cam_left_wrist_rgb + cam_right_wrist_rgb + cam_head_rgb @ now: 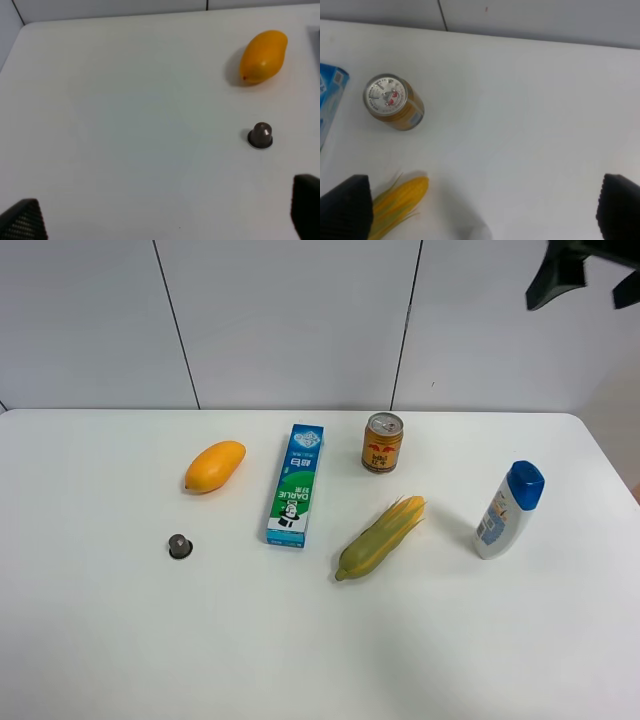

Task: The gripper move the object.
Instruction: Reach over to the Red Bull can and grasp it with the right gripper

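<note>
Approach step: hovering upper right, gripper (586, 282) spread apart, empty.
Next likely needs lowering around can (382, 442), upper centre, then closing.

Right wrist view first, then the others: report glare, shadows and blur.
Right wrist view: sheen on the drink can lid, right claw tips dark and slightly soft. Left wrist view: soft shadow beside the mango, a highlight on the dark cap, left claw tips cropped. Exterior high view: even light, faint shadow beside the blue-capped bottle.
</note>
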